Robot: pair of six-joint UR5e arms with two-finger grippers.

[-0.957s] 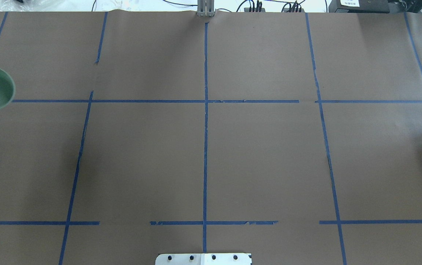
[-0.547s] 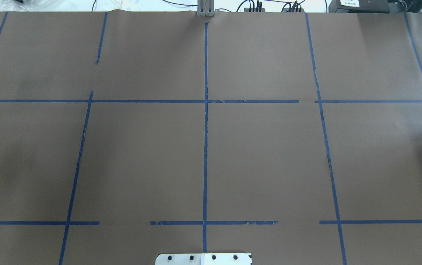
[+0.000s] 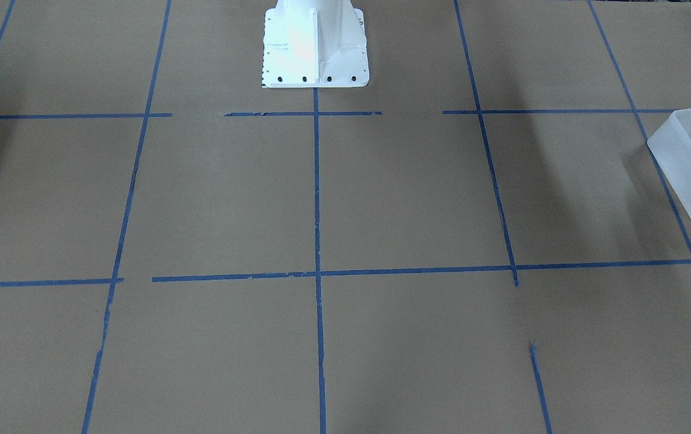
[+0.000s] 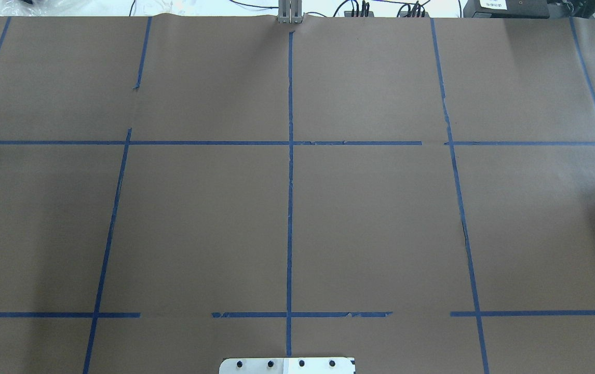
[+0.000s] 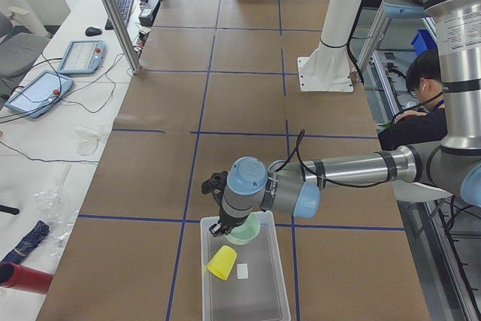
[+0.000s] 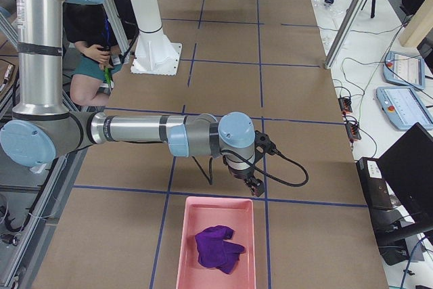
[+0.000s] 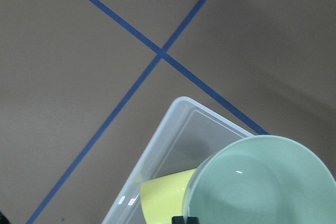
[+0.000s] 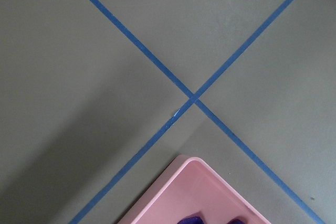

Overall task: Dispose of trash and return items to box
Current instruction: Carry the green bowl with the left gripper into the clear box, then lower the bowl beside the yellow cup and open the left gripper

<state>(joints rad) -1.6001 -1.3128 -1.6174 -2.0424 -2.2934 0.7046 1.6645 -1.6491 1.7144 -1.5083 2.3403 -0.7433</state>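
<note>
Our left gripper [image 5: 219,225] hangs over the box [image 5: 279,280], right at the mint bowl [image 5: 246,232]. Its jaws are closed on the bowl's rim; we cannot tell if the bowl already rests inside. The yellow cup [image 5: 222,262] lies in the box. The right gripper [image 6: 256,186] hovers just beside the pink tray [image 6: 184,235] with the purple rag [image 6: 216,247]; it is empty, but whether it is open or closed we cannot tell. We judge the task nearly finished: at most 1 release is left.
</note>
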